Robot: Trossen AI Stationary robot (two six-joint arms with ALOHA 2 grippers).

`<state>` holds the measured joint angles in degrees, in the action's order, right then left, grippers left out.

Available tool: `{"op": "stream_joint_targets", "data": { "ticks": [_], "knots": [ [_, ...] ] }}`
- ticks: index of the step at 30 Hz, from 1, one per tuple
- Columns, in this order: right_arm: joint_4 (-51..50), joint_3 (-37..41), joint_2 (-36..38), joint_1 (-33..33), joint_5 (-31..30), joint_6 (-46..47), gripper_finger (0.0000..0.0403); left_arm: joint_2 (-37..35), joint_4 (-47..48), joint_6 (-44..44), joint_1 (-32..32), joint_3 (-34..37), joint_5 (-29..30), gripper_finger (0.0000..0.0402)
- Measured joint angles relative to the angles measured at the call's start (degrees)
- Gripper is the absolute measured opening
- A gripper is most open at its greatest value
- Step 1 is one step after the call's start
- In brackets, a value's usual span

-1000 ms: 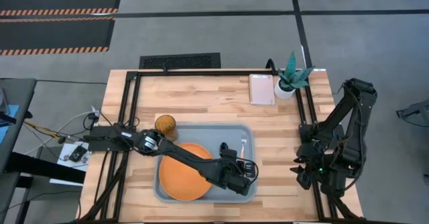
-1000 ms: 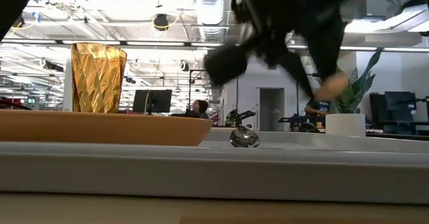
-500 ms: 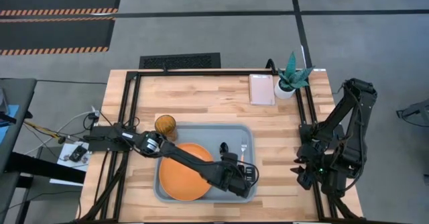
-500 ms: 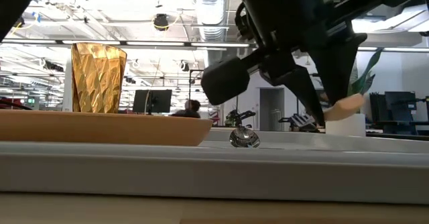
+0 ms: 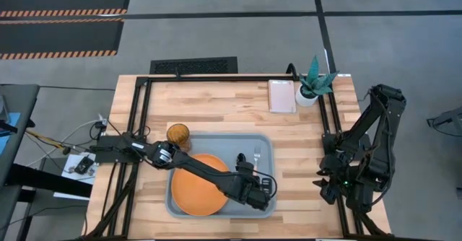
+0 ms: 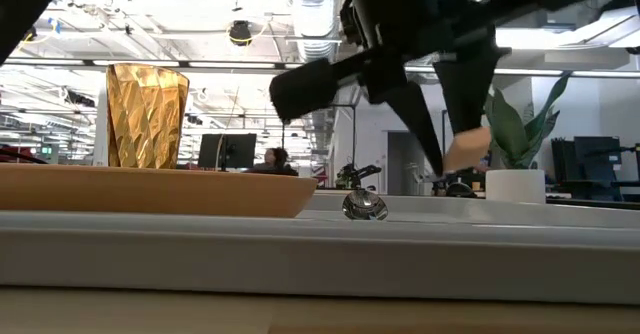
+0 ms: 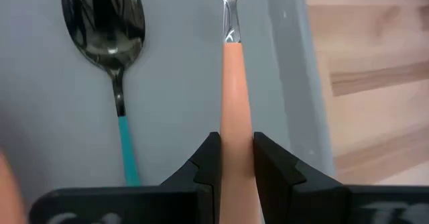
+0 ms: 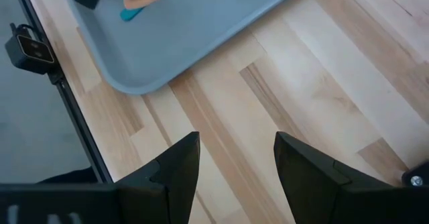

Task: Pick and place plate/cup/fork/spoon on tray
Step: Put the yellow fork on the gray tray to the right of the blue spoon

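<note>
The left gripper (image 7: pixel 234 158) clamps the orange handle of the fork (image 7: pixel 232 90) over the right part of the tray (image 5: pixel 266 143), its silver tines partly cut off in the left wrist view. Beside it lies the one spoon (image 7: pixel 110 33), dark bowl and thin teal handle, flat on the tray. One orange plate (image 5: pixel 196 187) fills the tray's left half, partly hidden under the arm. One amber cup (image 5: pixel 177 134) stands just off the tray's far left corner. The right gripper (image 8: pixel 234 163) hangs parted beyond the tray's right edge.
</note>
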<state>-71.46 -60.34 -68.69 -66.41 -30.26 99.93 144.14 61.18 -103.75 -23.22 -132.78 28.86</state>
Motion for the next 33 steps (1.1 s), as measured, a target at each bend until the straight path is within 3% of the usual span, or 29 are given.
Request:
{"op": "stream_joint_targets", "data": {
  "ticks": [33],
  "knots": [
    [-1.7, 0.0, 0.0, 0.0, 0.0, -1.0, 0.0214, 3.1, -1.6, -4.7, -0.3, 0.1, -4.2, 0.0043]
  ]
}}
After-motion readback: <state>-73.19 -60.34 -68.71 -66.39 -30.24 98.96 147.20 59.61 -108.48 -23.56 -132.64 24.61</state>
